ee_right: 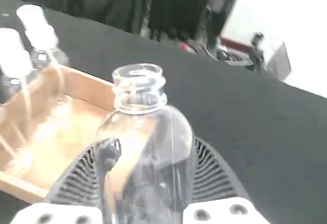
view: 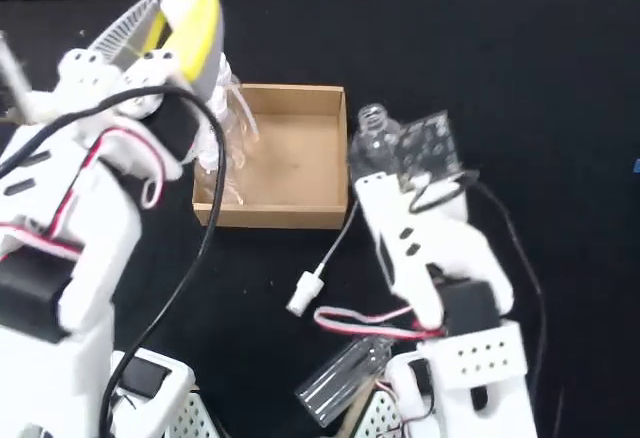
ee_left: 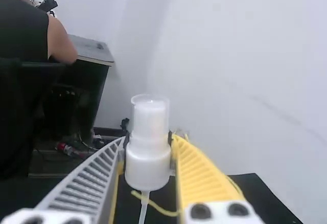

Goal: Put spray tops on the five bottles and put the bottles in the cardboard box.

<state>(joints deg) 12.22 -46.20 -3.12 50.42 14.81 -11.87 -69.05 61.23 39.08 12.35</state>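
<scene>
1. Left gripper (ee_left: 148,144): its grey ribbed finger and yellow finger are closed against the two sides of a white spray top (ee_left: 148,152). The top is upright, with its thin dip tube hanging down between the fingers. In the high view this gripper (view: 170,23) is at the far left, by the left side of the cardboard box (view: 270,216).
2. Right gripper (ee_right: 148,170): its dark ribbed fingers are closed around the body of a clear bottle (ee_right: 140,142). The bottle is upright and its neck is open, with no top on it. In the high view the bottle (view: 372,136) is just beyond the right wall of the box, outside it, with the right gripper (view: 385,168) on its near side.
3. Cardboard box, open-topped, at the middle of the black table (view: 530,78). Capped clear bottles (view: 225,128) stand against its left wall. The right wrist view shows two of them with white tops (ee_right: 36,24).
4. A loose spray top (view: 306,290) lies on the table near the box, its tube pointing towards the box's near right corner.
5. A clear bottle lies on its side at the near edge, between the arm bases.
</scene>
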